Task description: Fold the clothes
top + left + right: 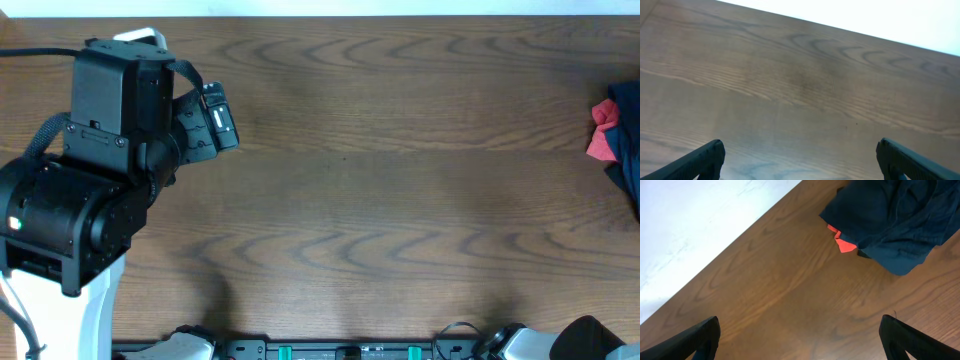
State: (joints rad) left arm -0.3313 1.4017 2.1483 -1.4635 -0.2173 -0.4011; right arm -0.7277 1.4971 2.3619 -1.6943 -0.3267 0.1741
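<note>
Clothes of dark navy-blue soft fabric (890, 215): lies bunched in a heap, not yet spread, hence no fold line available; sits at the edge of the brown wood-grain table (380, 200) on the right arm's side, with a small red fabric scrap (844, 244) at its edge. Right gripper (800, 330): stands wide apart and empty, probably readied for a first grab; hovers over bare wood, heap ahead and to the right, apart from the jaws. Left gripper (800, 157): equally wide, empty, well apart from the heap
</note>
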